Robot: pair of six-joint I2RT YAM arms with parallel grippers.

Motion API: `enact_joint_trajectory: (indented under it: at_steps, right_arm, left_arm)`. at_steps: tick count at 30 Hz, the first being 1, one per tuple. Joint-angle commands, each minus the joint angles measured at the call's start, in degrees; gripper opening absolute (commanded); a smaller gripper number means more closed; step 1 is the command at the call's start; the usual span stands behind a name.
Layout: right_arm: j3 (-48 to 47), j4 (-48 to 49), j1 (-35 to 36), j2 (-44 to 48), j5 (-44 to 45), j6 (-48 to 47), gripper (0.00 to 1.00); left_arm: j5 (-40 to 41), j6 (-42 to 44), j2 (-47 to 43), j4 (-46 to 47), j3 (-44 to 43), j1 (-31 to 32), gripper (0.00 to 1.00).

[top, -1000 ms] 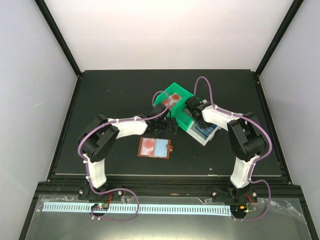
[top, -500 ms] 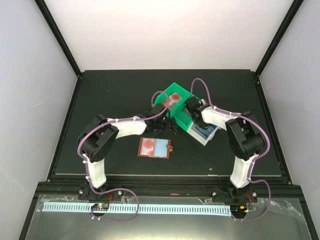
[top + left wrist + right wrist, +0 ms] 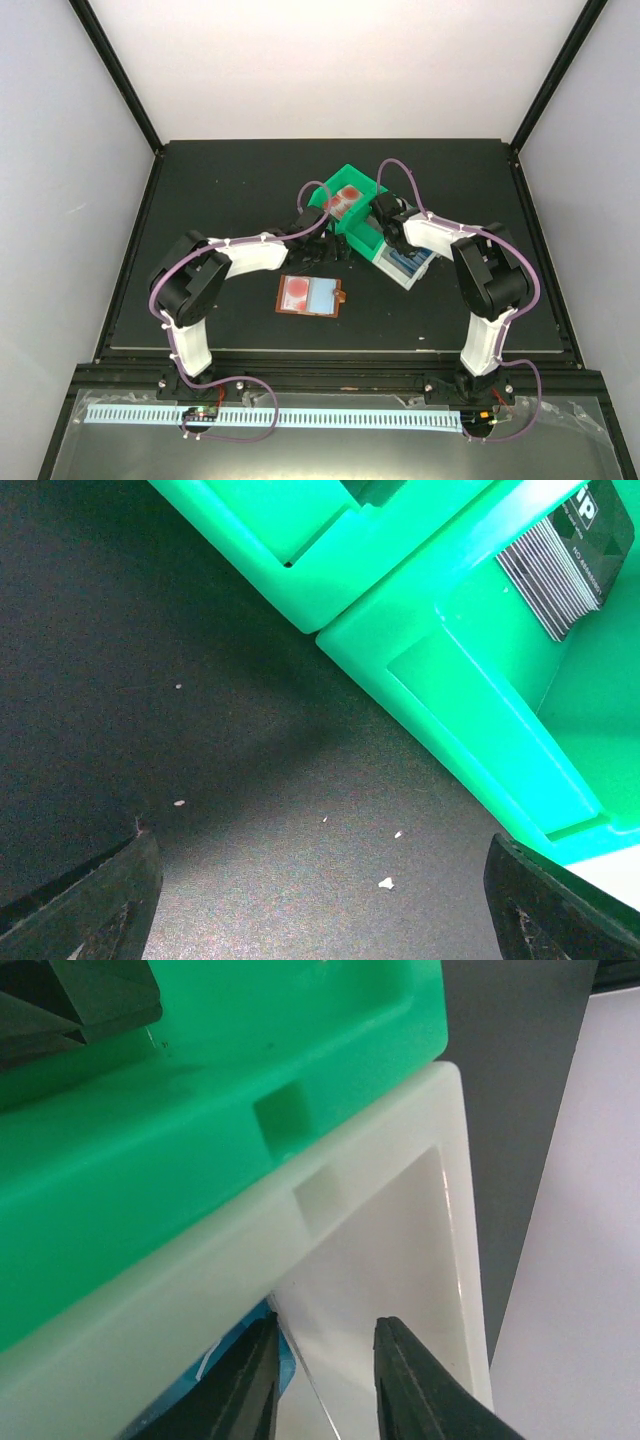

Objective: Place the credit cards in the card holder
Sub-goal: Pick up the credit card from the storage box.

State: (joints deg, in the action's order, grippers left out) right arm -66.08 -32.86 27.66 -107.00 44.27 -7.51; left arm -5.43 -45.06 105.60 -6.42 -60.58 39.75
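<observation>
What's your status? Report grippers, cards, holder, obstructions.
Left gripper open, empty, beside the green bin. Right gripper, fingers slightly apart over the pale bin, blue card inside. Card holder open flat, nothing blocking it.

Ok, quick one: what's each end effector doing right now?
Left end effector: wide open, holding nothing, beside the green bin.
Right end effector: jaws slightly apart over the pale bin, gripping nothing.

smooth, glossy bright green plastic bin [image 3: 440, 670]; off-white plastic bin [image 3: 380, 1230] with a soft sheen; matt, finely grained black worktop [image 3: 150, 680].
</observation>
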Motion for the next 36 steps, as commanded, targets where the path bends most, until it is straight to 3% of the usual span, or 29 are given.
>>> enact_joint_trajectory:
  at_steps: [1,5,14,21,29,36]
  right_arm:
    - [-1.7,-2.2,0.2,0.8,0.4,1.2,0.31]
    - [-0.6,-1.6,0.1,1.1,-1.3,0.9,0.34]
    - [2.5,2.8,-0.2,-1.9,-4.5,-2.1,0.25]
    - [3.6,4.9,-0.8,-0.4,-4.2,-3.1,0.03]
    - [2.0,-0.5,0.6,8.6,-1.5,0.4,0.01]
    - [-0.9,-10.0,2.4,19.2,-7.6,8.2,0.01]
  left_arm:
    - [-1.2,0.7,-1.9,1.0,0.1,-0.4,0.9]
    - [-1.9,0.5,-1.6,1.4,0.2,-0.4,0.9]
    - [-3.2,0.8,-2.2,1.7,0.5,-0.5,0.9]
    - [-4.8,1.9,-5.2,2.1,1.0,-0.5,0.9]
    - [-4.0,3.1,-10.2,0.3,2.2,-0.5,0.89]
    - [-2.1,4.6,-15.9,-2.2,5.1,-0.5,0.9]
